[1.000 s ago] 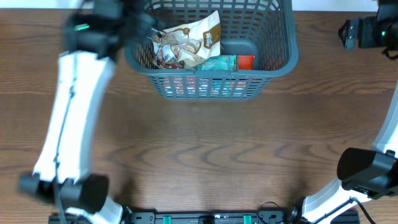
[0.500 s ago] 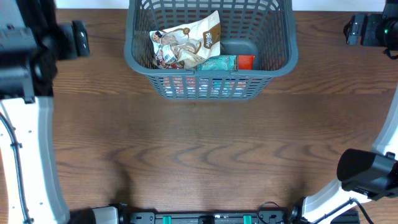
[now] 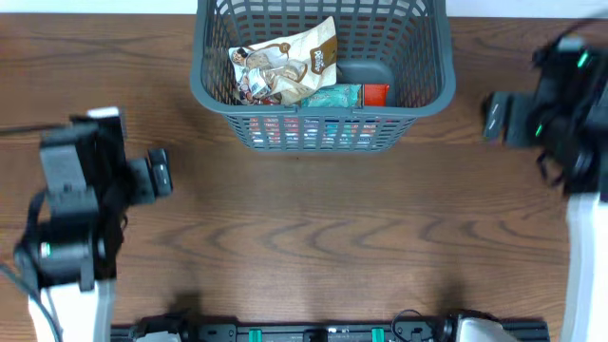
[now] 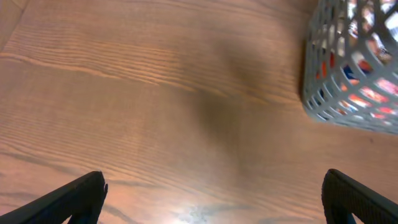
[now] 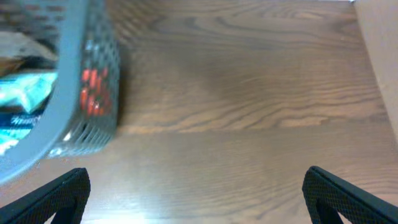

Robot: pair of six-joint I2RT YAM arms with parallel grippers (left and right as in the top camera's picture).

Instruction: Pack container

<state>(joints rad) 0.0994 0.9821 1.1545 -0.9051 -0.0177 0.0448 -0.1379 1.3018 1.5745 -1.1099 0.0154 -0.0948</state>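
At far edge, container (image 3: 323, 133) w/ snack pkts (image 3: 285, 68), left hand (image 3: 161, 174) open, right hand (image 3: 492, 116) open

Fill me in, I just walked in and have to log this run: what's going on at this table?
Two robot arms are packing a grey slotted container on the table. It holds a tan snack packet and a teal packet. Right now neither arm handles anything: the left gripper and right gripper hover over bare wood either side of the container, fingers open and empty.
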